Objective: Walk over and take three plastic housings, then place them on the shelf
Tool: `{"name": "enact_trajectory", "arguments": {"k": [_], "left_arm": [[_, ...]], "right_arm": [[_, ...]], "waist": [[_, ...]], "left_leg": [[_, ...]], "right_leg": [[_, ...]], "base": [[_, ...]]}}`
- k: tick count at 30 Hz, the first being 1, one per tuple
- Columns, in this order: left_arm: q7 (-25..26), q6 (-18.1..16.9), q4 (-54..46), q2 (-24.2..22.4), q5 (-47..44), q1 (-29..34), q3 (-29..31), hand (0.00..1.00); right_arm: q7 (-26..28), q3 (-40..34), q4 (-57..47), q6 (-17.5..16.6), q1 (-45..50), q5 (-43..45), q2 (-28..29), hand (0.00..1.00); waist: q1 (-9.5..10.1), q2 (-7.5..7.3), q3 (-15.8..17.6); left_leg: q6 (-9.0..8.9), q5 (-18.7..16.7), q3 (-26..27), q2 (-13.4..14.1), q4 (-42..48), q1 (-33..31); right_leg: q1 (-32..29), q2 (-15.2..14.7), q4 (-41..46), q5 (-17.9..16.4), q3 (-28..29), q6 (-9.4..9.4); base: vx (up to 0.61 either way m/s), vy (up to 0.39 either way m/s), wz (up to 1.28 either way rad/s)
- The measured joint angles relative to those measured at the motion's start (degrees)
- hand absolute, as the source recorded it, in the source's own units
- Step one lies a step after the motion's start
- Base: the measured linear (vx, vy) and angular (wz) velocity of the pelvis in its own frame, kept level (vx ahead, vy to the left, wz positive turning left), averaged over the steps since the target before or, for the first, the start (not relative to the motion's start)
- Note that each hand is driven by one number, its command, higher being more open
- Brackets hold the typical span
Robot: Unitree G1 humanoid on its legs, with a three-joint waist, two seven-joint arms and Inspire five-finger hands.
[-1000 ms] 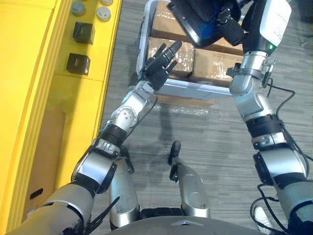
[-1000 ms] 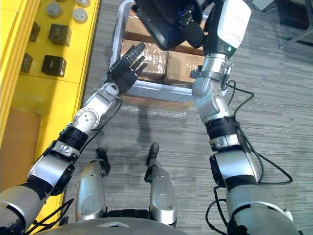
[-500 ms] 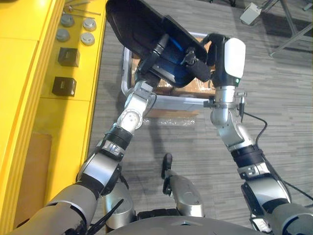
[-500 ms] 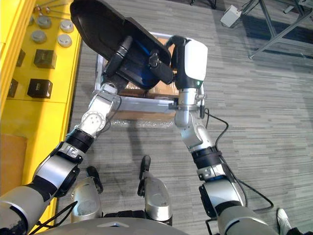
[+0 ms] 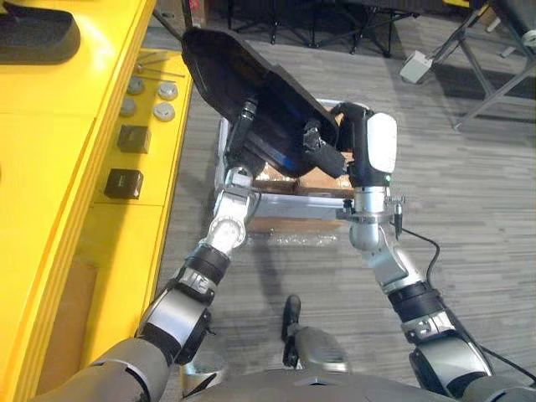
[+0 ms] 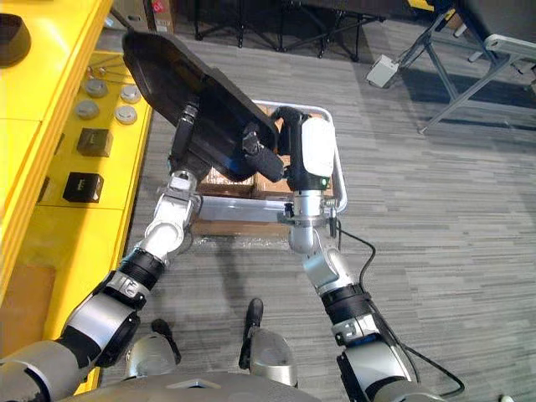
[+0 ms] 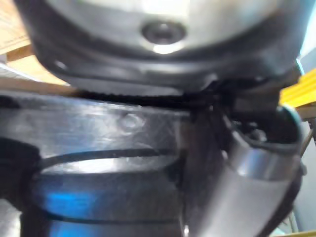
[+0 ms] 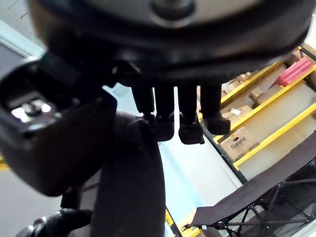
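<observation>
A large black plastic housing (image 5: 243,84) is held up at a tilt above the bin. My right hand (image 5: 322,155) is shut on its lower right edge; in the right wrist view the fingers (image 8: 190,126) curl over the dark edge. My left hand (image 5: 237,149) rests on the housing's near face, lower left, with a straight finger (image 6: 191,115) laid up along it. A second black housing (image 5: 33,33) lies on the yellow shelf (image 5: 50,126) at the far left.
Under the raised housing stands a light grey plastic bin with cardboard boxes (image 5: 314,180). On the shelf's lower level sit two small black boxes (image 5: 124,182) and several grey round parts (image 5: 165,111). Grey floor stretches to the right.
The left hand, apart from the housing a second ago, now lies against it. The right arm has swung the housing left. The camera has tilted up toward the shelf.
</observation>
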Motion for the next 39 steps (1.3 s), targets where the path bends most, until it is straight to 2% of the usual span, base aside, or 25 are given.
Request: {"name": "enact_trajectory", "arguments": {"k": [2,3,5,7,11,17,19,22,25,26,30,32,35,37,39], "left_arm": [[0.32,-0.57,-1.14,-0.27,1.56,1.71,-0.64,0.00],[0.77,-0.83,-1.89,-0.54,3.41,3.05,-0.94,0.00],[1.29,-2.10,-3.39,-1.07,6.34,5.14,-1.09,0.00],[1.51,-1.84,-5.05,-1.43,8.24,7.02,-1.20,0.00],[5.66,-1.62,-14.26,-1.52,15.39,12.24,-0.91,0.00],[15.74,-1.53,-34.34,-1.05,45.59,20.98,3.89,0.00],[18.58,-1.75,-41.28,0.54,57.95,23.80,7.49,0.00],[21.34,-3.10,-45.76,3.11,69.39,27.52,11.42,0.00],[22.58,-4.37,-47.29,4.70,74.43,31.50,13.25,0.00],[24.65,-4.62,-47.30,5.60,78.87,33.96,13.75,0.00],[28.09,-4.65,-47.06,6.57,82.78,40.63,16.07,0.00],[28.83,-4.75,-47.06,6.53,82.76,43.08,18.04,0.00],[30.11,-4.94,-47.09,5.91,81.84,46.12,19.54,0.00],[30.39,-5.29,-47.10,4.58,81.73,47.61,19.78,0.00],[30.36,-5.37,-47.14,4.19,81.55,48.87,19.81,0.00]], "right_arm": [[-1.41,0.60,-0.06,-0.81,1.70,0.02,0.07,0.00],[-1.71,0.98,-0.47,-1.26,3.19,0.07,0.09,1.00],[-1.92,1.27,-1.00,-2.34,5.42,0.19,0.11,1.00],[-2.04,1.25,-1.86,-3.63,7.47,0.76,0.10,1.00],[-0.88,1.18,-6.56,-5.62,11.86,5.29,-0.04,1.00],[10.72,0.48,-16.48,-5.39,20.05,20.03,0.05,1.00],[19.48,-1.13,-20.49,-5.55,23.94,31.64,0.13,1.00],[27.24,-4.69,-22.61,-5.58,27.68,41.73,1.25,1.00],[29.30,-8.10,-23.54,-6.04,29.88,45.08,2.46,1.00],[29.33,-10.07,-23.80,-7.25,30.85,46.86,2.49,1.00],[30.06,-16.61,-25.59,-9.19,35.83,53.49,5.16,1.00],[31.25,-18.40,-25.60,-8.59,38.89,55.36,6.58,1.00],[31.89,-18.23,-24.20,-6.58,43.73,56.77,7.21,1.00],[32.39,-16.97,-20.61,-6.56,43.81,61.60,7.62,1.00],[32.62,-16.94,-18.11,-6.55,43.21,62.05,8.09,1.00]], "waist": [[0.00,0.33,-0.51],[-0.01,0.48,-1.52],[-0.01,0.71,-2.71],[0.02,0.70,-3.84],[0.02,1.11,-5.28],[0.00,3.81,-8.26],[-0.05,4.84,-9.72],[-0.20,5.24,-11.05],[-0.28,5.30,-12.00],[-0.27,5.33,-12.30],[-1.02,5.79,-12.68],[-1.62,6.00,-12.80],[-1.75,6.37,-13.01],[-1.61,6.59,-13.12],[-1.47,6.88,-13.30]], "left_leg": [[-0.09,0.07,-0.01,-0.21,-0.58,0.82],[-0.15,0.26,-0.01,-0.39,-1.08,1.09],[-0.27,0.46,0.08,-0.55,-1.65,1.62],[-0.29,0.68,-0.10,-0.77,-2.03,1.95],[-0.47,2.14,-0.53,-1.53,-4.45,2.55],[-0.59,3.90,-0.74,-2.55,-7.98,4.94],[-0.61,4.37,-0.67,-2.72,-8.91,5.61],[-0.74,5.51,-0.81,-3.14,-11.15,7.08],[-0.89,6.00,-0.56,-3.49,-13.02,7.84],[-0.88,6.29,-0.33,-3.58,-13.54,8.02],[-1.32,6.92,0.07,-3.69,-14.88,8.71],[-1.25,7.04,0.21,-3.63,-14.96,8.63],[-1.24,7.00,0.91,-3.42,-14.96,8.56],[-1.23,7.02,0.89,-3.42,-14.94,8.53],[-1.22,7.01,0.61,-3.46,-14.93,8.34]], "right_leg": [[0.52,-0.08,-0.07,-0.01,0.07,0.00],[0.52,-0.18,-0.16,-0.02,0.09,0.01],[0.79,-0.22,-0.36,-0.03,0.12,0.02],[1.58,-0.28,-1.22,-0.07,-0.18,0.05],[1.58,-0.48,-1.22,-0.24,-1.25,-0.08],[2.71,-0.77,-1.22,-0.42,-2.11,0.05],[2.98,-0.76,-1.23,-0.51,-2.39,0.11],[3.63,-0.75,-1.26,-1.02,-2.85,0.18],[3.32,-0.72,-1.40,-1.68,-2.93,0.03],[3.26,-0.71,-1.59,-1.75,-2.99,0.07],[3.17,-0.58,-1.61,-1.83,-2.84,0.00],[2.90,-0.47,-1.61,-1.91,-2.71,-0.01],[2.48,-0.20,-1.60,-1.57,-1.71,0.07],[2.50,-0.21,-1.33,-1.45,-1.72,0.20],[2.58,-0.28,-1.32,-1.45,-2.12,0.21]], "base": [[-0.02,0.003,-0.02],[-0.04,0.001,-0.05],[-0.02,-0.002,-0.03],[-0.02,-0.011,0.03],[-0.04,-0.023,0.08],[-0.01,-0.007,0.04],[0.00,0.000,0.00],[-0.02,-0.013,0.05],[-0.05,-0.006,0.01],[0.00,0.000,0.00],[0.01,0.000,-0.02],[0.04,0.000,-0.06],[0.06,-0.001,-0.17],[0.05,0.004,-0.03],[0.04,0.007,0.10]]}}
